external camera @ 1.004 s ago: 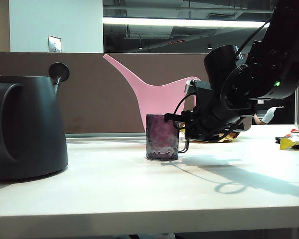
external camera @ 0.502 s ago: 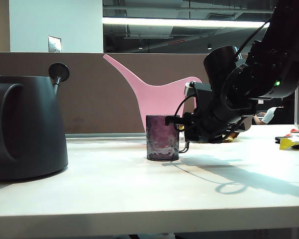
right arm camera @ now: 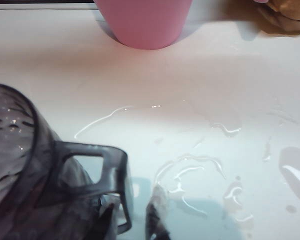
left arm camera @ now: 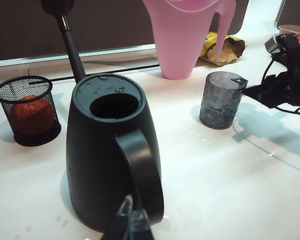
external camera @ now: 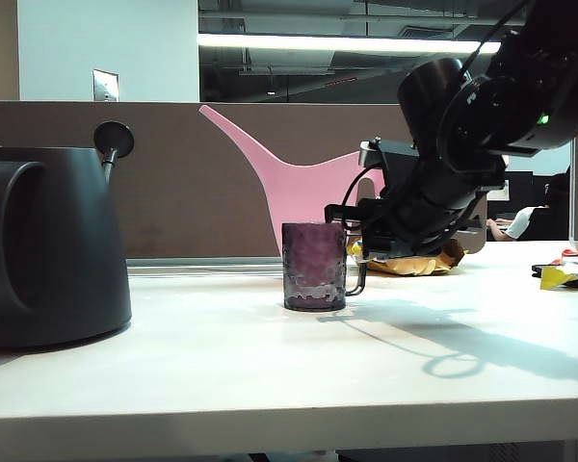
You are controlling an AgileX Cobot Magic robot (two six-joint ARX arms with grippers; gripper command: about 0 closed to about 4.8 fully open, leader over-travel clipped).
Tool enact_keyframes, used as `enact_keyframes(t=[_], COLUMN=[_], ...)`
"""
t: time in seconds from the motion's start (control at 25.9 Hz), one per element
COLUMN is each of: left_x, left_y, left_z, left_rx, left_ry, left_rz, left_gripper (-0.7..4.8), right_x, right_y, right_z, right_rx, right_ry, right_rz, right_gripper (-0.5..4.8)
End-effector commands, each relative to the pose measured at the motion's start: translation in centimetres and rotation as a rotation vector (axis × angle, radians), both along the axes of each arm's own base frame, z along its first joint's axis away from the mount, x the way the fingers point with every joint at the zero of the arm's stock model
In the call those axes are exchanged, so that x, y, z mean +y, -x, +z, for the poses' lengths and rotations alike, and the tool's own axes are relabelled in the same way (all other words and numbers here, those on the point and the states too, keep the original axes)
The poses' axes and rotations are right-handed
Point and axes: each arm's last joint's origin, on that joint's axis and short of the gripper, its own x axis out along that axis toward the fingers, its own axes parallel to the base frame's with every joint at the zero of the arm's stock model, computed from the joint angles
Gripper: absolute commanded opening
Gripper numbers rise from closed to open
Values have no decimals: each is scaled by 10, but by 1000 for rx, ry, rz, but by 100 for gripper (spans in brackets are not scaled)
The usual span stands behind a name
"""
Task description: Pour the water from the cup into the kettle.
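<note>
The cup, a purplish dimpled glass mug, stands upright mid-table in the exterior view. Its thin loop handle faces my right gripper. In the right wrist view the right gripper is open, with one finger on each side of the handle's outer bar and a gap showing. The black kettle stands far left, its round top opening uncovered. My left gripper is shut, empty, just in front of the kettle's loop handle. It does not show in the exterior view.
A tall pink watering can stands right behind the cup. A black mesh basket holding something orange sits beside the kettle. A snack bag lies at the back right. Water streaks wet the table near the cup.
My right gripper has opened off the cup's handle, and its wrist has lifted and tilted upward. The cup stays standing in the same spot. The kettle has not moved.
</note>
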Motion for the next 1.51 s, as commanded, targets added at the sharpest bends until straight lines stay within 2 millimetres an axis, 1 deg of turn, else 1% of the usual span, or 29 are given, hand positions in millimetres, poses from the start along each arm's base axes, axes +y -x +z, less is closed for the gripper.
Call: enact_keyframes(t=[0.04, 0.19, 0.35, 0.46, 0.54, 0.62, 0.73, 0.85, 1.0, 1.08, 1.2, 1.24, 1.27, 1.31, 1.51], left_x=[0, 0, 0, 0, 0, 0, 0, 0, 0, 0, 0, 0, 0, 0, 0], left_y=[1, 1, 1, 1, 1, 1, 1, 1, 0, 0, 0, -1, -1, -1, -2], left_z=[3, 3, 3, 3, 3, 3, 3, 3, 4, 4, 5, 7, 8, 9, 11], left_rx=[-16, -16, -16, -16, -16, -17, -19, -19, -24, -33, -49, -72, -81, -96, -116], left_ry=[0, 0, 0, 0, 0, 0, 0, 1, 1, 1, 2, 3, 3, 4, 3], left_rz=[-1, -1, -1, -1, -1, -1, -1, 0, 0, 0, 0, 0, 2, 3, 9], left_gripper=[-5, -5, -5, -5, -5, -5, -5, -5, -5, -5, -5, -5, -5, -5, -5], right_x=[-2, -4, -8, -13, -15, -20, -25, -32, -43, -53, -66, -75, -80, -90, -112], right_y=[3, 8, 16, 26, 30, 41, 51, 65, 87, 104, 117, 124, 126, 132, 142], right_z=[5, 11, 23, 43, 50, 68, 80, 88, 93, 94, 94, 94, 94, 96, 102], right_rx=[13, 58, 83, 92, 85, 75, 51, 30, 3, -14, -33, -42, -48, -65, -101], right_ry=[40, 61, 73, 82, 92, 109, 134, 133, 138, 154, 148, 142, 140, 123, 60], right_rz=[-13, -11, -10, -9, -2, 8, 23, 26, 24, -19, -53, -78, -92, -108, -90], right_gripper=[77, 76, 73, -8, -7, -7, -7, -8, -7, -7, -7, -7, -7, -7, -7])
